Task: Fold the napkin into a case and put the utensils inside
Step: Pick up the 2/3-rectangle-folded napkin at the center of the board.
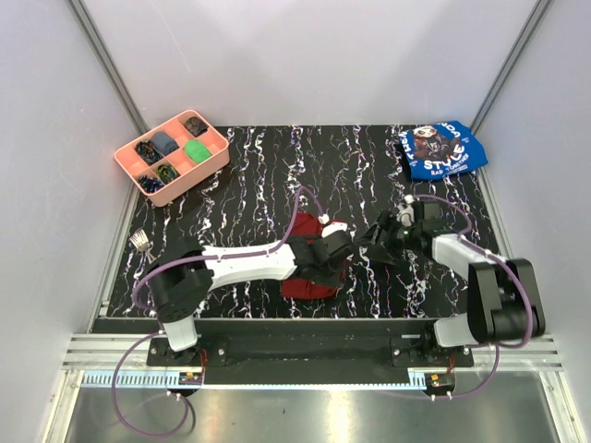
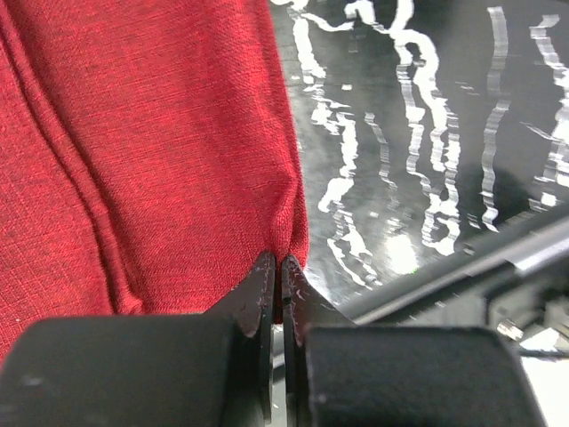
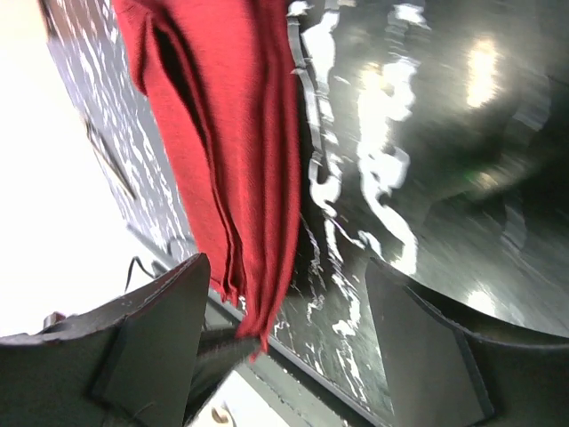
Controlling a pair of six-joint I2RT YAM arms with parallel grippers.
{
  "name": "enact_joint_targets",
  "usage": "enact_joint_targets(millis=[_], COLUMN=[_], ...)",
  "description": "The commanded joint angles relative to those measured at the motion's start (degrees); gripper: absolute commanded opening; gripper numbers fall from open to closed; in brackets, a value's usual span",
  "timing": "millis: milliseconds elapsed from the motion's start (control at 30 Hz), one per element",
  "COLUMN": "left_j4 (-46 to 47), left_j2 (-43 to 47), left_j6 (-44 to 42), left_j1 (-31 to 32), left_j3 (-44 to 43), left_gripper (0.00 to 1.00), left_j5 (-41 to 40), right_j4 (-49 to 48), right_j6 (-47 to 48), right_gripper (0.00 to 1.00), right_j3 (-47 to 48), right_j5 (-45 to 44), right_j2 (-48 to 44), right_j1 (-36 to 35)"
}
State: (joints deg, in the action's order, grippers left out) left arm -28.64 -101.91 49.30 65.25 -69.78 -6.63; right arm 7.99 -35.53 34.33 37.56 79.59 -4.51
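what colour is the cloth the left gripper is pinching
Plain dark red; the napkin shows best in the left wrist view.

The left gripper's (image 2: pixel 280 267) jaws are pressed together on a corner of the napkin (image 2: pixel 142 151), with no gap between them. Red cloth fills the space ahead on one side, and bare black table (image 2: pixel 427 107) lies open on the other. The right gripper's (image 3: pixel 283 267) jaws stand wide apart, and the napkin's folded edge seems to hang just ahead of the gap. Little room separates the two grippers. A pink tray (image 1: pixel 172 155) and a blue cloth (image 1: pixel 441 149) sit well beyond both.
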Motion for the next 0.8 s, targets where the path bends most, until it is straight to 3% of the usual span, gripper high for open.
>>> enact_joint_targets(millis=[0,533,767], left_j4=[5.88,7.55,8.16], left_j2=[3.73,8.22,8.66], left_j6=[-0.52,0.54,0.18], left_j1=[0.05,-0.30,-0.30], left_j3=[1.57,5.18,6.23], left_gripper=[0.00,0.00,0.00], left_j5=[5.13,6.28,6.28], right_j4=[-6.66,-16.69,-16.95], right_j6=[1.17,-1.47,-1.21], right_gripper=[0.79,0.67,0.49], right_j3=[4.70,9.00,12.52], right_j5=[3.13,2.70,1.37], right_j2=[6.44,21.12,23.59], right_j1=[-3.48,-6.21,-6.21])
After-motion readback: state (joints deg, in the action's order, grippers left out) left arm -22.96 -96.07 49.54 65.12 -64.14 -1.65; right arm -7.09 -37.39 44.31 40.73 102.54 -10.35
